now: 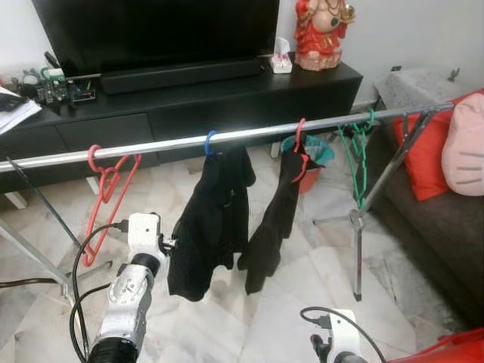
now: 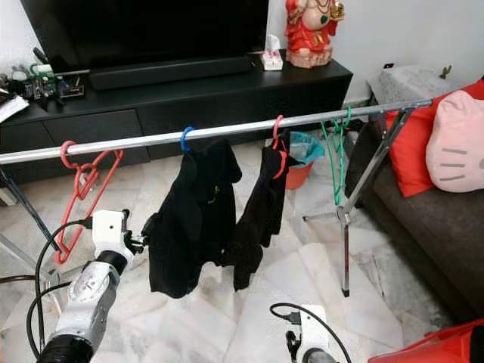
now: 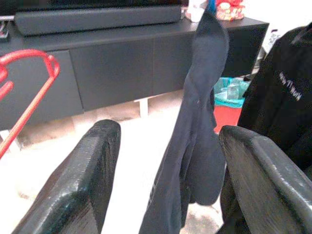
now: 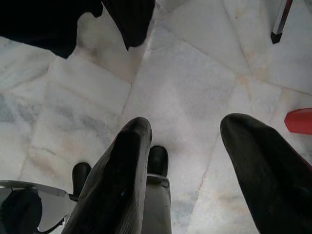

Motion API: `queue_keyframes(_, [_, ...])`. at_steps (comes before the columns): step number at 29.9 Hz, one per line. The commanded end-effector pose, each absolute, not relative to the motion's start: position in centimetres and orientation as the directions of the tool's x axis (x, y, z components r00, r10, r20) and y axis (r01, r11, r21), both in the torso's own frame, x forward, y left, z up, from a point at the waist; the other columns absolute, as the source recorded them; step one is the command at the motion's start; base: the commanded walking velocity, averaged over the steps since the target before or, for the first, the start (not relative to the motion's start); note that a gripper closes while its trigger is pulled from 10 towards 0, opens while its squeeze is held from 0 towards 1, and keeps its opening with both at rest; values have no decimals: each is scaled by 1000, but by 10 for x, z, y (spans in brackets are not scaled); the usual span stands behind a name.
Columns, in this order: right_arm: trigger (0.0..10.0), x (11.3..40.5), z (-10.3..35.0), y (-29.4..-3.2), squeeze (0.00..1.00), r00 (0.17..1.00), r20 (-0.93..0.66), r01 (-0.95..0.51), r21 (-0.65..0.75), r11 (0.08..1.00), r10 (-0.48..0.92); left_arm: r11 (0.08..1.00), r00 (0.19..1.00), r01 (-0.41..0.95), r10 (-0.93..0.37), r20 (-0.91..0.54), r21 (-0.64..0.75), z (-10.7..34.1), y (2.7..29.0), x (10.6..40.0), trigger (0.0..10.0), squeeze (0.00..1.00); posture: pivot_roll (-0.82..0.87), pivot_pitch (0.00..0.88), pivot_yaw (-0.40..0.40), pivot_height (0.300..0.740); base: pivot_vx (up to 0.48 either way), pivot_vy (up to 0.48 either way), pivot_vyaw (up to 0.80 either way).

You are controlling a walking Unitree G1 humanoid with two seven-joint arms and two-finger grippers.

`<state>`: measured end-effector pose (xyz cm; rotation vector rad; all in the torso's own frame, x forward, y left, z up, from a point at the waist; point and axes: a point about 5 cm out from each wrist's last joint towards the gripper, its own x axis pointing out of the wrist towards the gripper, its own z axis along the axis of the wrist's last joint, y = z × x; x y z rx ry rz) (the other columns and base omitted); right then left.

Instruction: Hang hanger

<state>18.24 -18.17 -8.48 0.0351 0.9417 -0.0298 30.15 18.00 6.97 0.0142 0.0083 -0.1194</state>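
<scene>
A metal clothes rail (image 1: 151, 144) crosses the room in front of me. On it hang a blue hanger (image 1: 210, 141) with a black garment (image 1: 215, 219) and a red hanger (image 1: 300, 138) with a second black garment (image 1: 274, 219). Empty red hangers (image 1: 110, 184) hang near the left end, and green hangers (image 1: 355, 157) near the right end. My left arm (image 1: 134, 280) is raised beside the first black garment. My left gripper (image 3: 165, 134) is open, with the dark cloth hanging just beyond its fingers. My right gripper (image 4: 187, 126) is open, held low and pointing at the marble floor.
A black TV console (image 1: 227, 102) runs behind the rail. A dark sofa (image 1: 423, 197) with red and pink cushions stands at the right. The rack's tripod leg (image 1: 357, 242) stands on the floor at the right and another leg (image 1: 38, 257) at the left. A red bin (image 1: 311, 170) sits behind the rail.
</scene>
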Motion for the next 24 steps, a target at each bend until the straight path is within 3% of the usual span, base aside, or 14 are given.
queue_keyframes(1, [10000,183,-84,-183,0,593,-805,39,15,999,-11,991,991,133,-133,9,15,77,178,305,10000,0,70,0,-7,740,364,0,0])
queue_keyframes(18, [10000,183,-84,-182,0,593,-805,36,17,999,-8,987,987,158,-158,20,8,83,176,308,10000,0,70,0,-7,740,375,0,0])
queue_keyframes(24, [10000,182,-85,-182,0,590,-807,35,19,999,-5,984,984,178,-179,20,15,83,174,308,10000,0,75,0,-13,740,157,0,-596])
